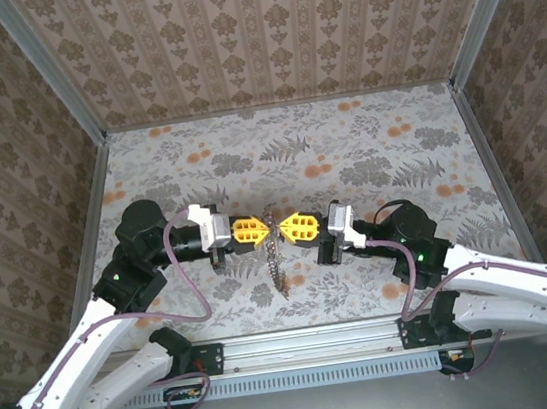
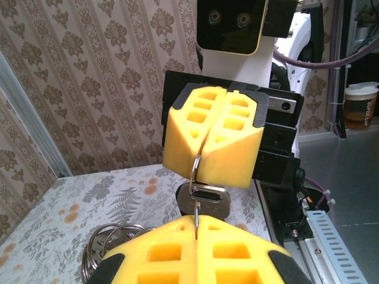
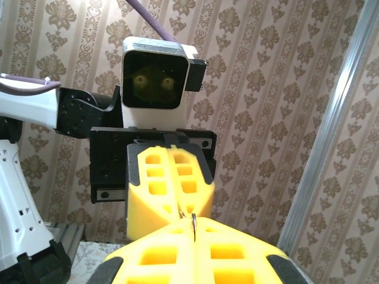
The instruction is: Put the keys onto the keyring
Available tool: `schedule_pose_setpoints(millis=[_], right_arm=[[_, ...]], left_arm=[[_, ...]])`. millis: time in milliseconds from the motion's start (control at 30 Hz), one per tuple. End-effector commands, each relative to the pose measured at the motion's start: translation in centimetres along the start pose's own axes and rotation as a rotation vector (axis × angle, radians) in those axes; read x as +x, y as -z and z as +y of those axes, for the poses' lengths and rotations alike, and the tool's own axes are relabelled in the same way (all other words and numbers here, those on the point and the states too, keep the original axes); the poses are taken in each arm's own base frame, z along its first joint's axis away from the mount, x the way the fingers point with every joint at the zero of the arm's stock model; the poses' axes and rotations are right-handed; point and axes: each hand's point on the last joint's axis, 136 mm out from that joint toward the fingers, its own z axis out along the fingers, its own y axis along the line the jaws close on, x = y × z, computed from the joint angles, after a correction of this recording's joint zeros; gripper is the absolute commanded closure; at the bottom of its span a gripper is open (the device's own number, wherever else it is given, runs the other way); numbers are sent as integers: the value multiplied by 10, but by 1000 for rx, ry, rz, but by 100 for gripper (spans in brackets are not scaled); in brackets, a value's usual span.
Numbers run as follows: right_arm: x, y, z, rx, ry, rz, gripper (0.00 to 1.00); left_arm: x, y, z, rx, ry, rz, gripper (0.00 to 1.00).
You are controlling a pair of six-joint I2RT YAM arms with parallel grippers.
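stage: threading, judged midway | left gripper [image 1: 261, 229]: clenched on wire loop of thin grey-brown chain keyring [image 1: 278, 259] | right gripper [image 1: 286, 229]: clenched on same loop, tip to tip | keyring: mid-table, chain dangling | done: dark-headed metal key [image 2: 204, 199] apparently hanging on loop | left: other keys, unseen

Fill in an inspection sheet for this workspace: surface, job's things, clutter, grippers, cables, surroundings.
Surface: floral-print table.
Job's things: keyring pinched between both grippers, a key hanging at it; chain dangling below; more rings by the left fingers.
Clutter: nothing seen.
Grippers: left gripper and right gripper shut, tip to tip.
Cables: purple cables looped along the arms.
Surroundings: patterned walls, metal frame, a cup outside.
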Motion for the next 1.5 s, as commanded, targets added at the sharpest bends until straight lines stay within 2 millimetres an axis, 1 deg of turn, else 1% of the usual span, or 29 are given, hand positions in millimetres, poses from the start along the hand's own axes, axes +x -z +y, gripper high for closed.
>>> schedule_pose_setpoints(millis=[0,233,567,1000,1333,1467], right_arm=[[-4,-1,-4,25,18,-3,100],[1,-5,-3,12,12,8,100],[-9,2,-1,9,25,-14,100],[-5,-2,1,-7,12,-15,100],[-13,3,2,-12,18,-30,100],[-11,5,3,-13,23,-22,100]], left_arm=[[-15,3,-6,21,-45,-51,100],[-14,3,-6,21,-43,-49,100],[-15,3,-6,19,-45,-49,100],[-15,3,-6,20,-46,-50,100],[-14,3,-6,20,-44,-48,100],[-15,3,-6,19,-45,-49,100]])
